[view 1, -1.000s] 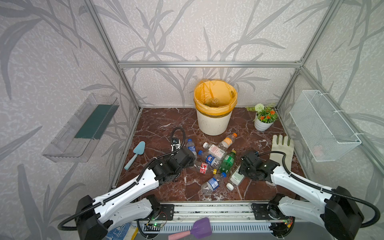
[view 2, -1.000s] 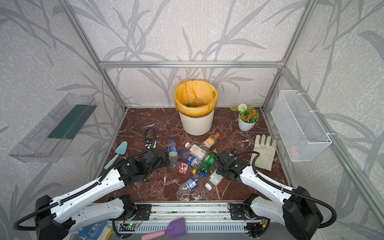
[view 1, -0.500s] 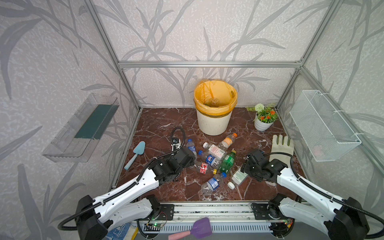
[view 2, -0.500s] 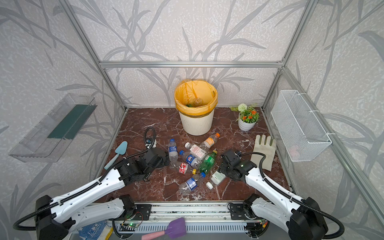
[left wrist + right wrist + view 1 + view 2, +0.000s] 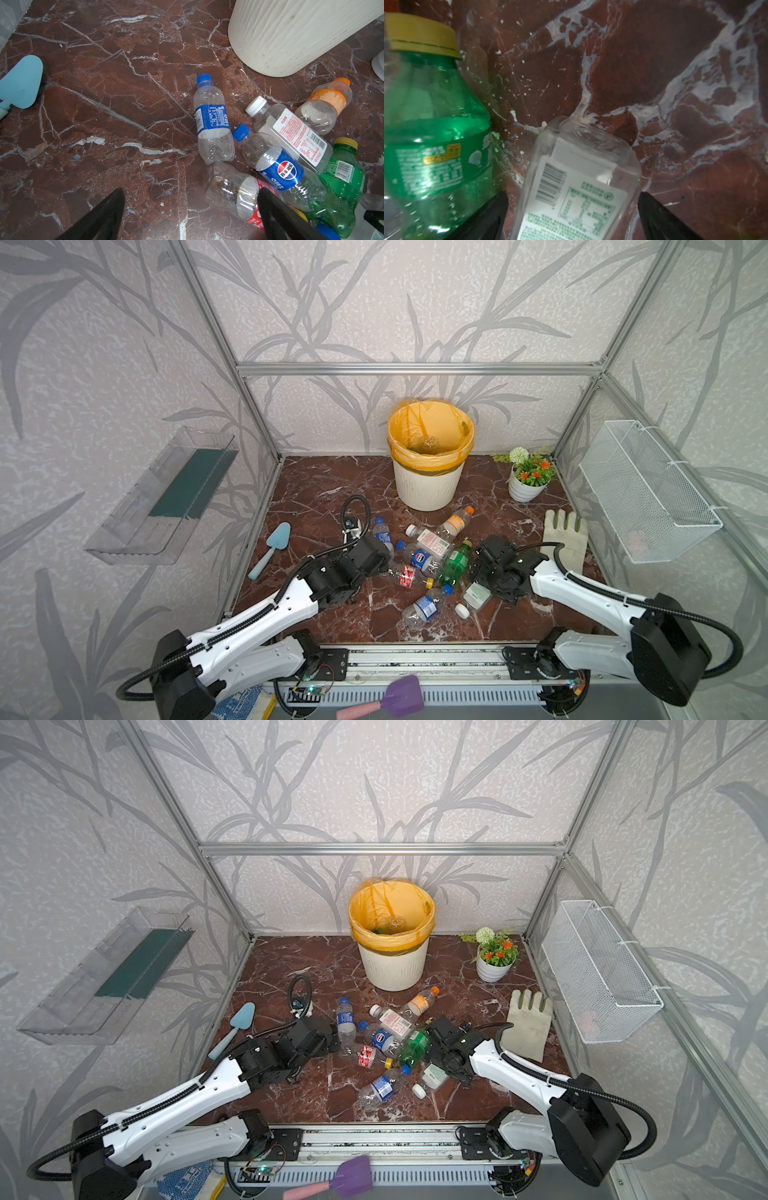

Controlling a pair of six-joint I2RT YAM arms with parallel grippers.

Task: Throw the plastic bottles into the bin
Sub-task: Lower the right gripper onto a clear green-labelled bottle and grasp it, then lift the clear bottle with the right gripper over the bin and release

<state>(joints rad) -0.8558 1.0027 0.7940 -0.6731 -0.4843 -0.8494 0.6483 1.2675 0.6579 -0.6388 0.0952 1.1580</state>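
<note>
Several plastic bottles lie in a heap in front of the bin (image 5: 428,489), which holds a bottle inside its orange liner. My right gripper (image 5: 574,207) is open, low over the floor. Its fingers (image 5: 658,216) straddle the base end of a clear bottle with a white-and-green label (image 5: 577,187), seen in a top view as (image 5: 476,595). A green bottle (image 5: 431,128) lies just beside it. My left gripper (image 5: 191,207) is open at the heap's left edge. Its one finger (image 5: 276,214) is next to a clear red-labelled bottle (image 5: 232,195).
A white flower pot (image 5: 525,489) and a pale glove (image 5: 565,539) sit at the right. A light blue trowel (image 5: 272,549) and a black cable loop (image 5: 355,514) lie at the left. A wire basket (image 5: 648,493) hangs on the right wall and a clear shelf (image 5: 166,497) on the left.
My right gripper's jaws have gone from nearly shut to wide open around the clear white-labelled bottle. The left arm and the bottles have stayed put.
</note>
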